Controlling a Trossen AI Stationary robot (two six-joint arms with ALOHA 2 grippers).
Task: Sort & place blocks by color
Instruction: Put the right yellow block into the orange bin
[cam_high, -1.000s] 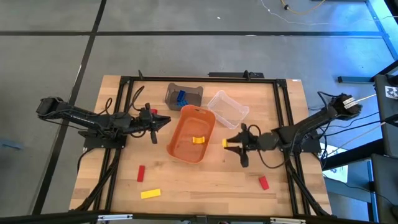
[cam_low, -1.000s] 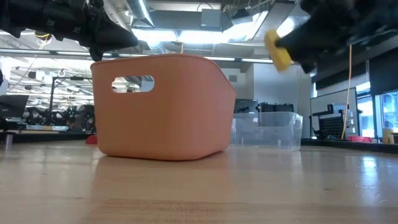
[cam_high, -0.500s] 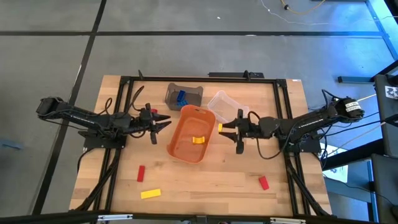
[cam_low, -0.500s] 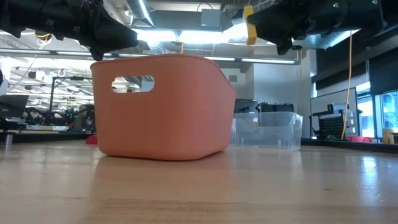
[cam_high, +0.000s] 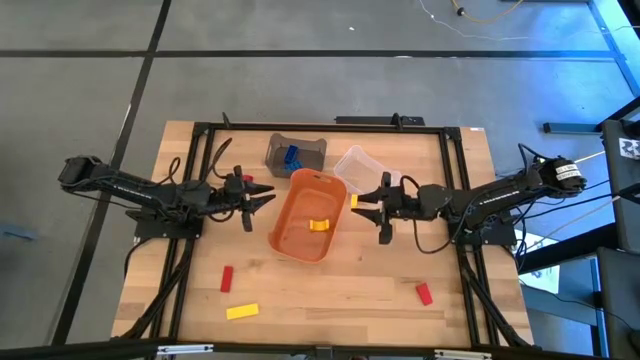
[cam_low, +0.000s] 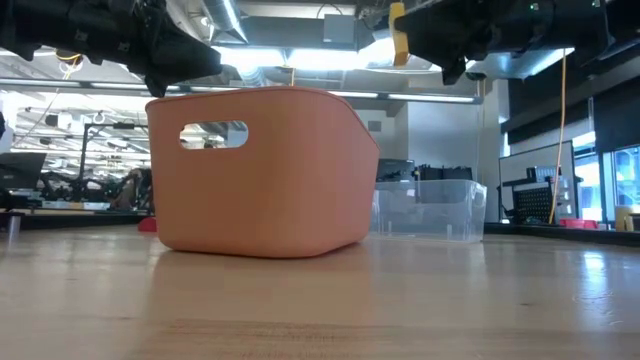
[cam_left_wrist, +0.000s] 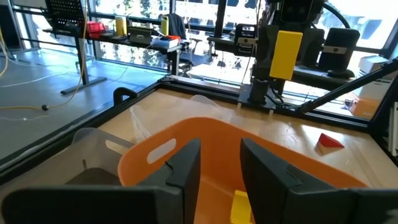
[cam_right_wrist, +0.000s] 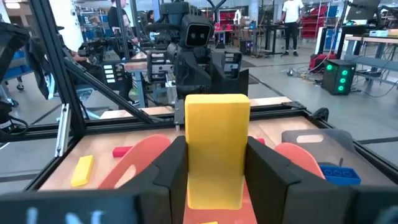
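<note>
My right gripper (cam_high: 358, 205) is shut on a yellow block (cam_right_wrist: 216, 149), which hangs in the air just right of the orange tub's (cam_high: 308, 215) right rim; the low view shows the yellow block (cam_low: 399, 20) above rim height. Another yellow block (cam_high: 319, 225) lies on the tub's floor. My left gripper (cam_high: 264, 197) is open and hovers level at the tub's left rim, touching nothing. A blue block (cam_high: 292, 155) lies in the grey bin (cam_high: 297, 150). A red block (cam_high: 227, 279), a yellow bar (cam_high: 241, 312) and another red block (cam_high: 424, 293) lie flat on the table. My right gripper pinches the yellow block by its two opposite side faces (cam_right_wrist: 189, 155), one finger on each. The fingers (cam_right_wrist: 267, 168) come level from the table's right side. The block is lifted clear and stands upright, its upper part above the fingers.
A clear bin (cam_high: 366, 172) stands behind the right gripper, toward the table's far edge, next to the grey bin. A black frame (cam_high: 200, 140) runs around the table top. Bare wood lies along the near edge between the loose blocks.
My right gripper, shut on the yellow block, has moved toward the table's left and far edges and risen, coming up beside the orange tub's right rim; most of that happened in the first half second. My left arm has kept still.
</note>
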